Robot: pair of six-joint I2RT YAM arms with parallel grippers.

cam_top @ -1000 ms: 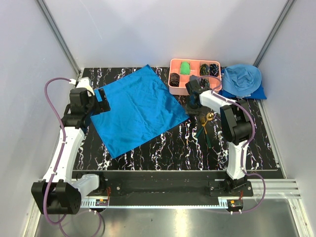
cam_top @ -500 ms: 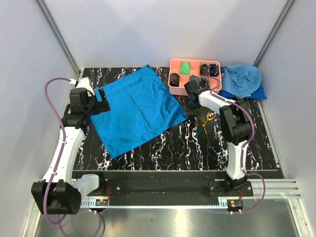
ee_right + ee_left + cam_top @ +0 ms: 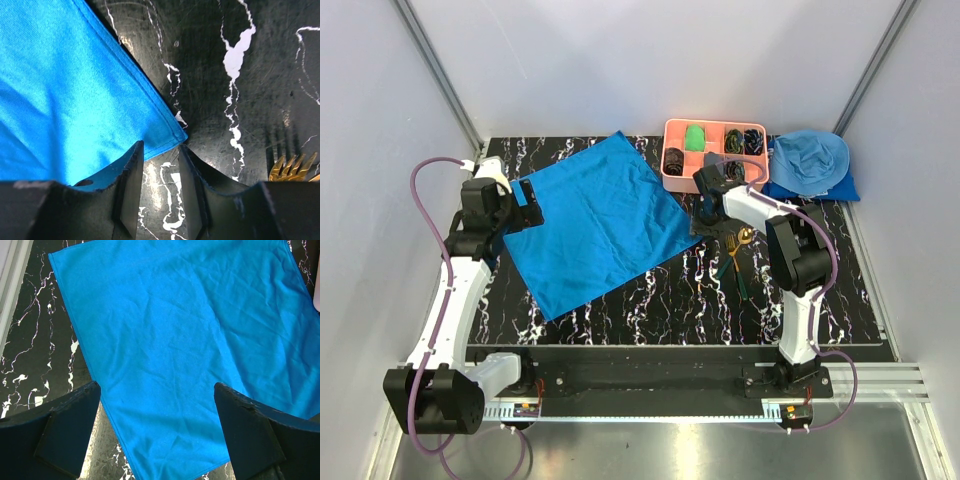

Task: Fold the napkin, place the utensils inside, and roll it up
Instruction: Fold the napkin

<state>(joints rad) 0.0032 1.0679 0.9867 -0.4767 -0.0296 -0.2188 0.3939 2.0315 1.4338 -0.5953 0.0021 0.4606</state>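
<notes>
The napkin (image 3: pixel 600 225) reads as thin cloth, smooth with a soft sheen and faint creases. Under it the table (image 3: pixel 650 300) shows a glossy black stone look, veined in white. The fork (image 3: pixel 290 172) gleams, bright gold metal. The tray (image 3: pixel 716 123) looks like matt pink plastic, and the heap of cloth (image 3: pixel 810 160) is paler, rumpled fabric.

The top external camera looked steeply down from above and behind the arm bases, far enough back to take in the whole table (image 3: pixel 650 300) and the spread napkin (image 3: pixel 595 220). The left wrist camera looked down from close above, framed by the fingers of the left gripper (image 3: pixel 156 389), onto the napkin's left side. The right wrist camera, behind the right gripper (image 3: pixel 160 146), sat nearer still to the tabletop. It faced the napkin's right corner and the tines of the fork (image 3: pixel 295 167), both also seen from overhead.
</notes>
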